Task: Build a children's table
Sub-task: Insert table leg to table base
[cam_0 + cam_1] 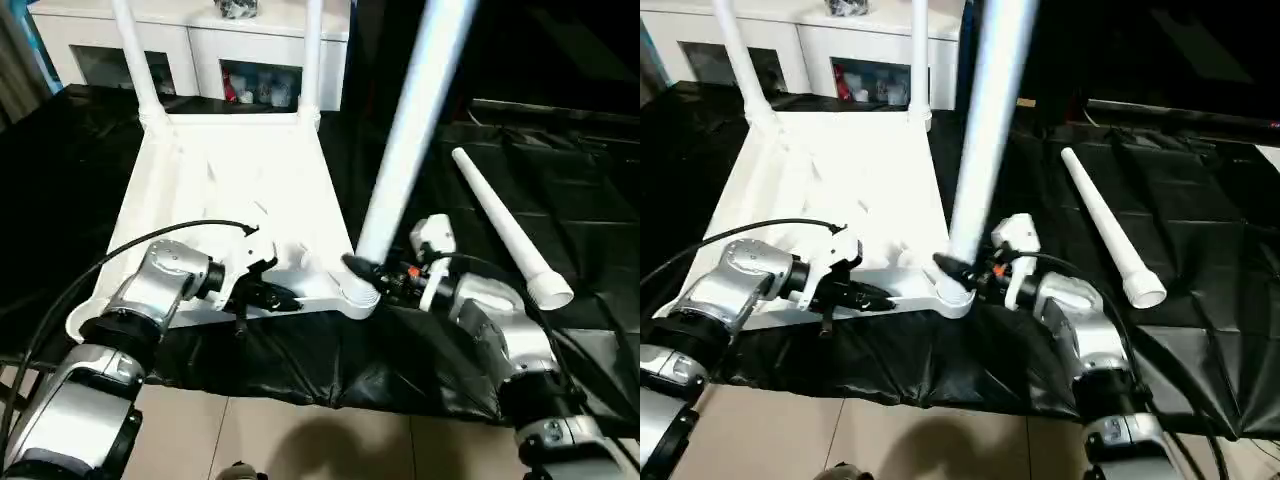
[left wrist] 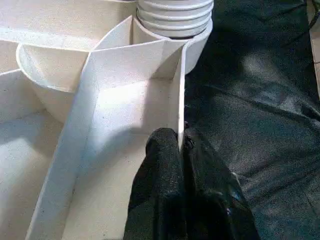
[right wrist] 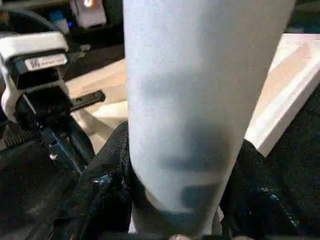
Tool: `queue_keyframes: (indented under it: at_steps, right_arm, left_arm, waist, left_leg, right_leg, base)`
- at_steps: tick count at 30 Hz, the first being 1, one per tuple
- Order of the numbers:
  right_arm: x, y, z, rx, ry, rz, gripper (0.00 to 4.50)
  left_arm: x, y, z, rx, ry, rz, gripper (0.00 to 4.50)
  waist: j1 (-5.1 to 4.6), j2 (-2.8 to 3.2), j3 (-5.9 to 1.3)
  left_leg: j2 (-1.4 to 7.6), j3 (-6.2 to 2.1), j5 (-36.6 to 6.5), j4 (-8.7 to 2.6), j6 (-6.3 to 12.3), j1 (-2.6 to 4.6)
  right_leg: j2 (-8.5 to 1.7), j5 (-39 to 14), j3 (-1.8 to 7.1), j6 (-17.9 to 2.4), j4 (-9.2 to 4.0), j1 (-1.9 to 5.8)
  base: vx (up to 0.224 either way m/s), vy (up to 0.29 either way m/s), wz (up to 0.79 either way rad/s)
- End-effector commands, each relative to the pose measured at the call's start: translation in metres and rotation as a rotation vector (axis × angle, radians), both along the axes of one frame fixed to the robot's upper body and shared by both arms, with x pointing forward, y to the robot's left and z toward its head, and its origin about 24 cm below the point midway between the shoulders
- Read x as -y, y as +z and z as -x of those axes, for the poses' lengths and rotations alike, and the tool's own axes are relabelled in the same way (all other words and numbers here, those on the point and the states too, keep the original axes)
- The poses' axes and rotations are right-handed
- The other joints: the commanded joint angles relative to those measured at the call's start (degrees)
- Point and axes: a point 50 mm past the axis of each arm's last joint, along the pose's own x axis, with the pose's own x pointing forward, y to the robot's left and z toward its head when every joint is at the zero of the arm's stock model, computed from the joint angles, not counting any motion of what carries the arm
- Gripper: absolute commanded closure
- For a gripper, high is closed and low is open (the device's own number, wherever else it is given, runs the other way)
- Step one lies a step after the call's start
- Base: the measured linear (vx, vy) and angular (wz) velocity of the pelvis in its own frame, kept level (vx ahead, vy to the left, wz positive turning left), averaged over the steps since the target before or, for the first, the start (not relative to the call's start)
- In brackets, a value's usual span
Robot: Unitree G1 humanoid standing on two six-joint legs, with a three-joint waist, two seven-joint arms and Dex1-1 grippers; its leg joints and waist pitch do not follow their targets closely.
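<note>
Black cloth; table leg top cropped.

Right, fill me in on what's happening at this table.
The robot is assembling a children's table. The white tabletop lies upside down on a black sheet, with two legs already standing in the far corner sockets. The right claw grips a third leg standing in the near right corner socket. The left claw is shut on the thin near edge wall of the tabletop, steadying it. A fourth leg lies loose on the sheet to the right.
</note>
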Motion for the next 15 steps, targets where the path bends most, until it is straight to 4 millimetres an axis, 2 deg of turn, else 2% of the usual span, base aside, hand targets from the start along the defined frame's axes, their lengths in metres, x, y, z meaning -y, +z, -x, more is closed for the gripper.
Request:
queue_keyframes:
  at_steps: [1,2,3,4,6,13,15]
  right_arm:
    - [0.007,-0.027,0.013,-0.132,-0.012,0.053,2.63]
    - [0.008,-0.027,0.017,-0.132,-0.007,0.046,2.63]
    - [0.008,-0.027,0.019,-0.132,-0.006,0.038,2.63]
    - [0.008,-0.026,0.021,-0.132,-0.006,0.034,2.63]
    - [0.006,-0.026,0.023,-0.128,-0.002,0.037,2.63]
    - [-0.007,-0.025,0.019,-0.101,0.088,0.154,2.63]
    - [-0.008,-0.024,0.018,-0.097,0.1,0.166,2.63]
  left_arm:
    - [0.003,0.015,-0.006,0.059,0.012,0.06,4.5]
    - [0.003,0.015,-0.006,0.058,0.014,0.06,4.5]
    - [0.003,0.014,-0.006,0.058,0.015,0.061,4.5]
    - [0.004,0.014,-0.006,0.057,0.016,0.061,4.5]
    - [0.004,0.014,-0.007,0.056,0.019,0.061,4.5]
    - [0.005,0.013,-0.007,0.055,0.009,0.055,4.5]
    - [0.005,0.013,-0.006,0.054,0.008,0.055,4.5]
  waist:
    - [-0.04,0.64,-3.14]
    - [0.08,0.6,-3.14]
    - [0.18,0.82,-3.13]
    - [0.28,0.62,-3.13]
    - [0.35,0.71,-3.09]
    - [0.22,0.66,-2.96]
    - [0.05,0.64,-2.85]
  left_leg:
    - [4.06,-2.34,-22.7,-5.54,-3.07,1.77]
    - [3.99,-2.17,-21.4,-5.44,-2.58,1.66]
    - [3.98,-2.15,-21.3,-5.39,-2.53,1.72]
    - [3.95,-2.11,-20.9,-5.42,-2.29,1.68]
    - [3.96,-2.14,-20.6,-5.48,-2.25,1.65]
    - [3.97,-2.27,-21.6,-5.6,-2.95,1.67]
    - [3.96,-2.34,-22.7,-5.55,-3.08,1.72]
  right_leg:
    - [-4.59,-18.3,3.17,-11.3,-4.95,1.59]
    - [-4.63,-16.9,3.17,-11.8,-4.88,1.68]
    - [-4.67,-16.8,3.2,-11.9,-4.88,1.61]
    - [-4.62,-16.7,3.17,-11.7,-4.9,1.74]
    - [-4.6,-17.1,3.15,-11.6,-4.95,1.76]
    - [-4.66,-19.2,3.1,-11.1,-5.08,1.64]
    - [-4.8,-21.5,3.17,-10.7,-5.32,1.54]
  base:
    - [0.0,0.0,0.0]
    - [0.0,0.0,0.0]
    - [0.0,0.0,0.0]
    - [0.0,0.0,0.0]
    - [0.0,0.0,0.0]
    - [0.0,0.0,0.0]
    - [0.0,0.0,0.0]
